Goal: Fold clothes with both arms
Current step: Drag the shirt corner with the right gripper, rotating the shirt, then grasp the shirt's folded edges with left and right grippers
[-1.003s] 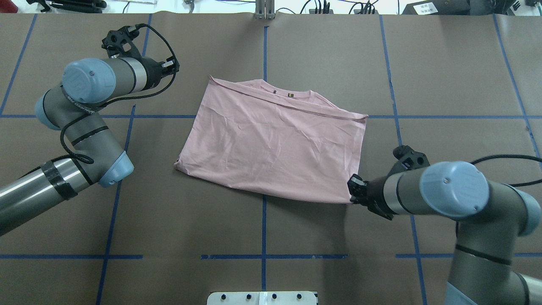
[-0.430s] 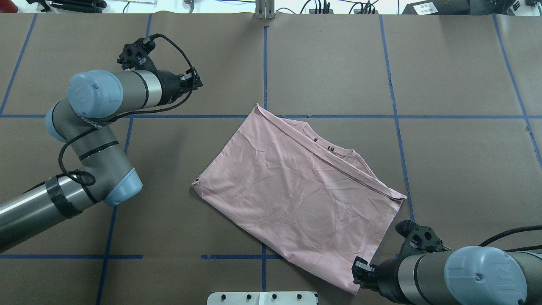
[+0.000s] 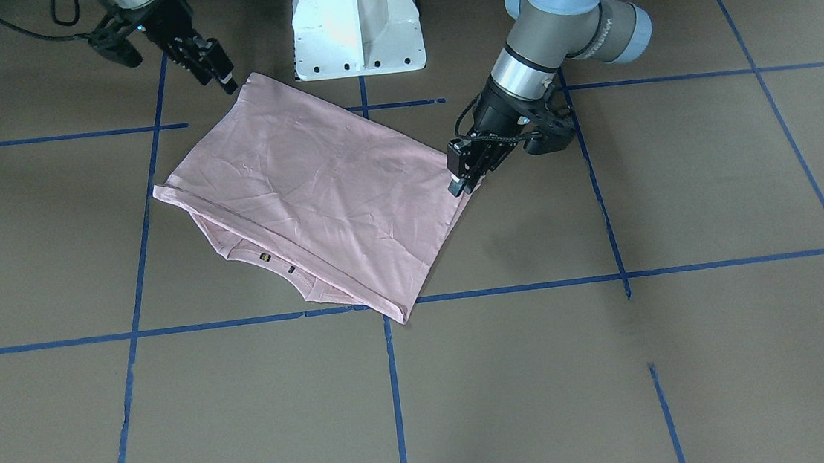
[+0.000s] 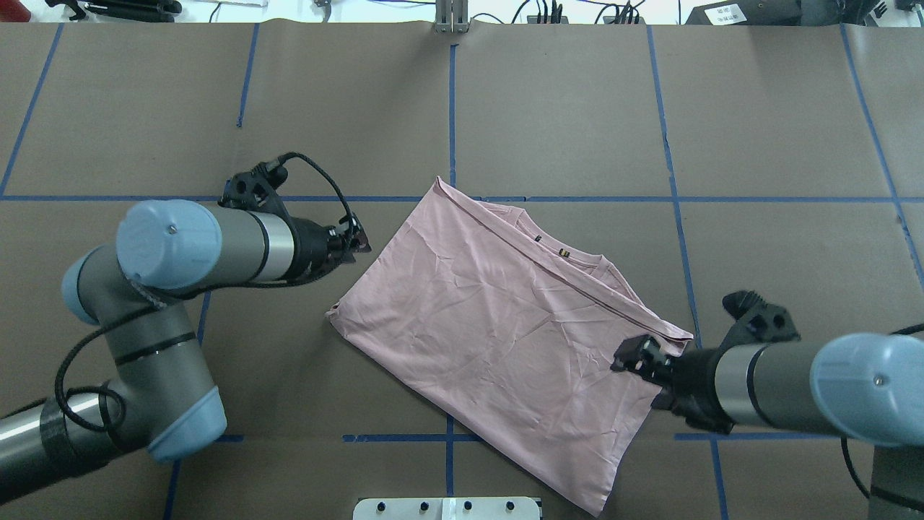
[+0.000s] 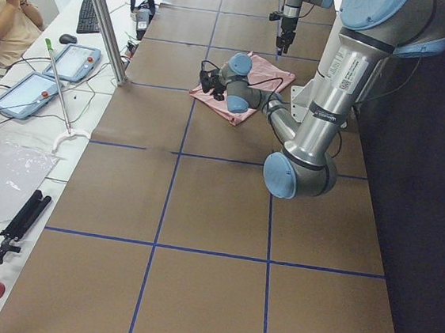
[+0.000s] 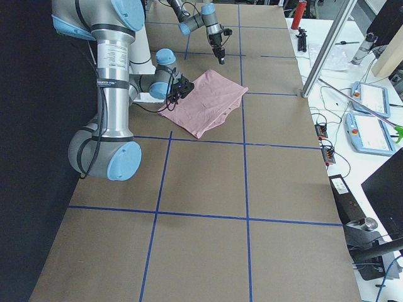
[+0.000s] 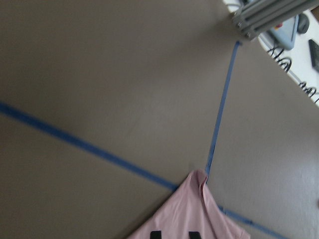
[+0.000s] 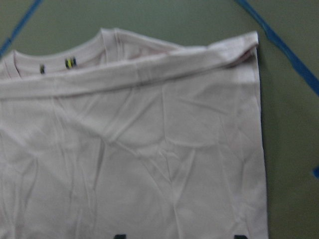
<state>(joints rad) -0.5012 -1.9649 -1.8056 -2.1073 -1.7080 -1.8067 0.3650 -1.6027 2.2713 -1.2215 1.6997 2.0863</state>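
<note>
The clothes are one pale pink T-shirt point(image 4: 505, 332), folded and lying flat at a slant, its print hidden and its collar label point(image 4: 563, 253) facing up. My left gripper point(image 4: 359, 242) is by the shirt's left edge, at its corner in the front view point(image 3: 461, 182). Its fingertips show slightly apart in the left wrist view over the shirt point(image 7: 189, 214). My right gripper point(image 4: 624, 355) hangs open over the shirt's right corner, holding nothing. The right wrist view shows the folded hem and collar point(image 8: 149, 149).
Brown paper with blue tape lines point(image 4: 450, 108) covers the table. The white pedestal base point(image 3: 356, 20) stands at the near edge, close to the shirt's nearest corner. A side bench holds pendants point(image 5: 74, 59), and a person point(image 5: 8, 9) sits beside it.
The right gripper dragged the shirt toward the robot, turning it, then let go and moved to the shirt's right corner. The left arm swung in to the shirt's left edge.
</note>
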